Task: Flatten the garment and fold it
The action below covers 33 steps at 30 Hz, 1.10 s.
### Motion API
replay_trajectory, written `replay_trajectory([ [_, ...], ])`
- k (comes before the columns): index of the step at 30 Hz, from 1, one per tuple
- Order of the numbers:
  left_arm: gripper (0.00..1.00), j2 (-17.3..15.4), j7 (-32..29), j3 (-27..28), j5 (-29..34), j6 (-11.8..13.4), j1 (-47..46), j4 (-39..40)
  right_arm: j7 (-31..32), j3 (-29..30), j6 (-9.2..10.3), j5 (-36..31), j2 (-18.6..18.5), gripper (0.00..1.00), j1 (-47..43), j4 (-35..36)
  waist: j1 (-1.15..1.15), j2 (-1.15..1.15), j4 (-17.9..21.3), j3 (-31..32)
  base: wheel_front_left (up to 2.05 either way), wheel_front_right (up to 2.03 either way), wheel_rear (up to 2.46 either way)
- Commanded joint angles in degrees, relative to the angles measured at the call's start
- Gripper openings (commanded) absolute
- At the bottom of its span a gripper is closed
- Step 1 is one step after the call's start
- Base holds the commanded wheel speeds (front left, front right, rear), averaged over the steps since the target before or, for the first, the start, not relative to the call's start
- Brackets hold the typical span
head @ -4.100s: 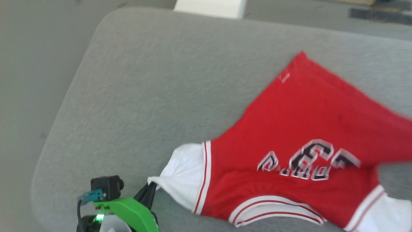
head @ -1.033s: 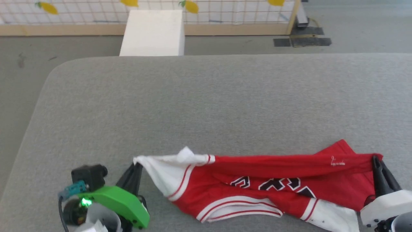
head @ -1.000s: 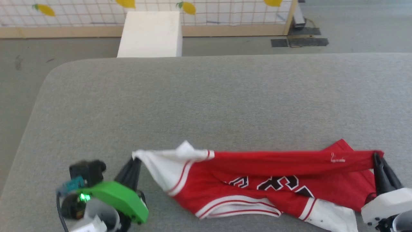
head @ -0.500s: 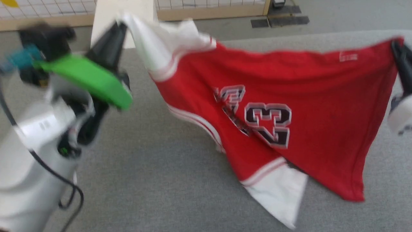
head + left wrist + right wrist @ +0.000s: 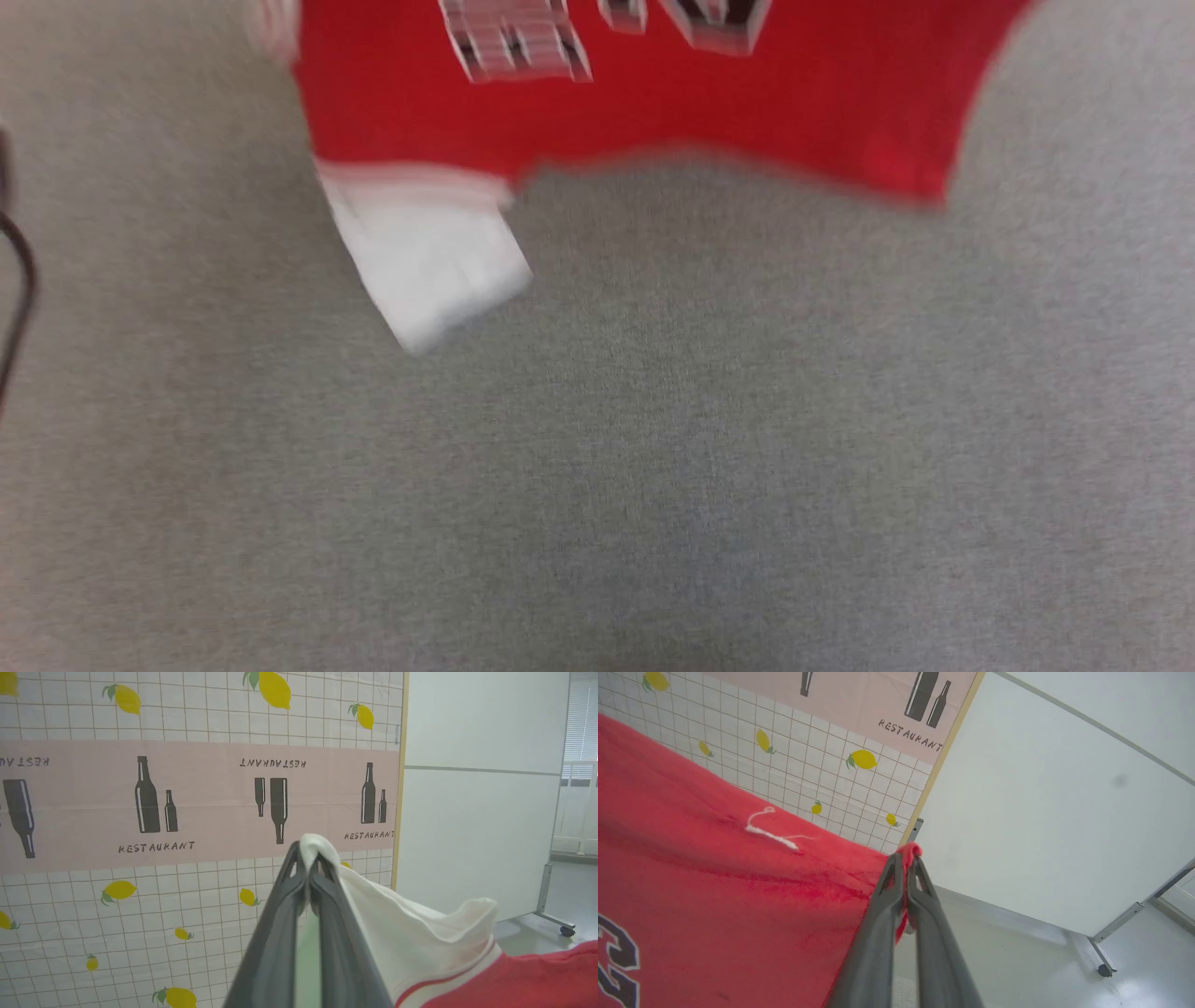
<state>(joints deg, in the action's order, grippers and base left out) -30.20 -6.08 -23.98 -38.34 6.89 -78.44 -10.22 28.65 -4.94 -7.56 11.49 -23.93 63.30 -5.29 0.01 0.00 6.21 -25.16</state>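
Observation:
The garment [image 5: 653, 103], a red T-shirt with white sleeves and black-and-white lettering, hangs in the air above the grey table [image 5: 653, 448]; in the blurred head view its lower edge and one white sleeve [image 5: 425, 257] dangle from the top. In the left wrist view my left gripper [image 5: 308, 858] is shut on the edge of a white sleeve [image 5: 411, 933], fingers pointing up at a wall. In the right wrist view my right gripper [image 5: 905, 858] is shut on a red corner of the garment [image 5: 714, 882], which stretches away to the left.
A screen printed with lemons and bottles [image 5: 187, 812] and a white partition wall [image 5: 1041, 812] stand beyond the raised grippers. A dark cable [image 5: 19, 271] runs along the left edge of the head view.
Both grippers have lifted the garment off the table and higher, out of the top of the head view. The head camera has tilted down, and the picture has shifted and blurred.

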Motion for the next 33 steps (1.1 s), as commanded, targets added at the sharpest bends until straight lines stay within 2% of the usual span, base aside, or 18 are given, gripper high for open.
replay_trajectory([
  [1,0.0,0.6,2.1,1.2,0.9,0.4,-3.4,-1.1,-1.4,0.3,0.08,-1.7,1.0,0.0,3.4,-1.7,-0.01,0.0,1.3,-6.8,0.0,0.0,0.0],
  [4,0.0,1.1,7.6,3.7,2.1,1.1,-8.3,-3.5,-4.9,2.1,0.08,-5.7,3.3,0.0,9.5,-5.3,-0.01,0.0,1.4,-8.1,0.0,0.0,0.0],
  [9,0.0,0.9,15.8,6.4,3.2,1.0,-10.9,-6.1,-10.8,4.1,0.08,-11.0,5.8,0.0,13.9,-9.3,-0.01,0.0,1.1,-8.0,0.0,0.0,0.0],
  [15,0.0,0.0,18.4,4.6,3.5,-2.2,-4.2,-10.1,-16.2,3.3,0.08,-11.7,6.1,0.0,9.6,-13.7,-0.01,0.0,-0.2,-5.7,0.0,0.0,0.0],
  [19,0.0,-1.1,16.1,-0.3,4.8,-4.2,5.0,-13.9,-18.1,1.9,0.08,-9.6,5.8,0.0,2.4,-16.8,-0.01,0.0,-1.2,-3.0,0.0,0.0,0.0],
  [24,0.0,-1.8,10.2,-5.6,3.6,-5.7,19.2,-17.3,-18.8,-2.1,0.08,-4.9,4.9,0.0,-8.3,-19.4,-0.01,0.0,-2.3,1.7,0.0,0.0,0.0],
  [30,0.0,-2.8,0.7,-9.8,-1.9,-7.3,36.1,-15.6,-18.4,-5.5,0.08,0.9,2.9,0.0,-21.1,-19.1,-0.01,0.0,-3.3,7.2,0.0,0.0,0.0],
  [33,0.0,-3.5,-3.8,-11.1,-5.3,-7.3,43.9,-12.6,-17.4,-6.7,0.08,2.7,1.5,0.0,-27.4,-17.7,-0.01,0.0,-3.7,9.8,0.0,0.0,0.0],
])
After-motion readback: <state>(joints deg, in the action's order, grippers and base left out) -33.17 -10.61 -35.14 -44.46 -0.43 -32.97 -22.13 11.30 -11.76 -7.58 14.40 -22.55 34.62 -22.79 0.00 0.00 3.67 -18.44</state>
